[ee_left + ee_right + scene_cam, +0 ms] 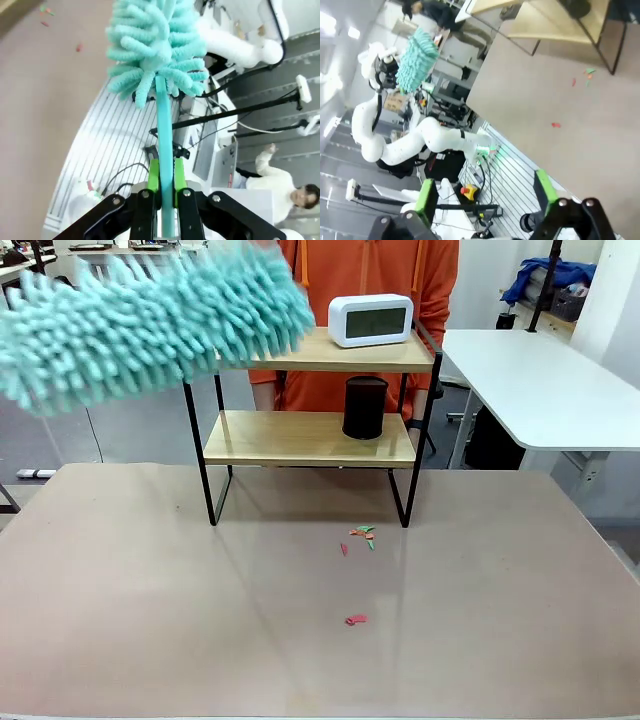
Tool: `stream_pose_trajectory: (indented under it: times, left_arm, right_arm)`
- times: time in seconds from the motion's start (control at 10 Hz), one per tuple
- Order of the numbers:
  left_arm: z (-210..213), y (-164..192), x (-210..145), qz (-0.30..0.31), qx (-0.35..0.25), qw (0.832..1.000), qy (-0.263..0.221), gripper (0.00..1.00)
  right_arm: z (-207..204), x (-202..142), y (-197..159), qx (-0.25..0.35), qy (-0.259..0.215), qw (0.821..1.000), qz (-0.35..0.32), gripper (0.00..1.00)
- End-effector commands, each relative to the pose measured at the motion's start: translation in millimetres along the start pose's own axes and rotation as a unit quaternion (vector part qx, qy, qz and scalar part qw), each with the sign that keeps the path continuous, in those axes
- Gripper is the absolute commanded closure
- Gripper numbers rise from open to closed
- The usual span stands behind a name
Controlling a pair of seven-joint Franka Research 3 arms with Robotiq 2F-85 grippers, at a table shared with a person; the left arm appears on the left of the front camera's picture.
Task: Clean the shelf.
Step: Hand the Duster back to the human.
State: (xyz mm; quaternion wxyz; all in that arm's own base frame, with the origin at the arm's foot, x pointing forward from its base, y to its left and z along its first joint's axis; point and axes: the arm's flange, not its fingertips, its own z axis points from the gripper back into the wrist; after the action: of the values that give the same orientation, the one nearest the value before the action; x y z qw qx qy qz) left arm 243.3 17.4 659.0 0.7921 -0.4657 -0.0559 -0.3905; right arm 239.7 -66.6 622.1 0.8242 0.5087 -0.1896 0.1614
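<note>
Bright even light; duster (150, 325) motion-blurred in front view; wrist views edge-warped; faint sheen on table (150, 620).

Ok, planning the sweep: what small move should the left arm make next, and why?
Probably bring the duster rightward in front of the shelf, toward the open right gripper: the left tool is shut on its handle, its head in the air, well clear of the shelf.

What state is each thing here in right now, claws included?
shelf: upright on the table.
duster: held up, tip in the air, well clear of the shelf.
left gripper: shut on the duster's handle.
right gripper: open, empty.
clock: upright, top board.
black cylinder: upright, lower board.
paper scraps: scattered on the table.
</note>
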Motion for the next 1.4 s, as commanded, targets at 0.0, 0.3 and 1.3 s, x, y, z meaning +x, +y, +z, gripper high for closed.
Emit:
stream_pose_trajectory:
  times: [0.0,0.3,1.3]
  left_arm:
    - [34,-13,-18,-0.012,0.001,0.996,-0.094,0.87]
    - [-32,-7,28,-0.073,-0.067,0.988,0.119,0.87]
    - [-125,-7,132,-0.102,-0.101,0.945,0.294,0.87]
  right_arm:
    - [22,7,-6,-0.011,-0.036,0.999,-0.016,0.0]
    - [-21,21,9,0.063,-0.005,0.998,0.031,0.0]
    - [-223,-17,101,0.189,0.26,0.937,0.138,0.0]
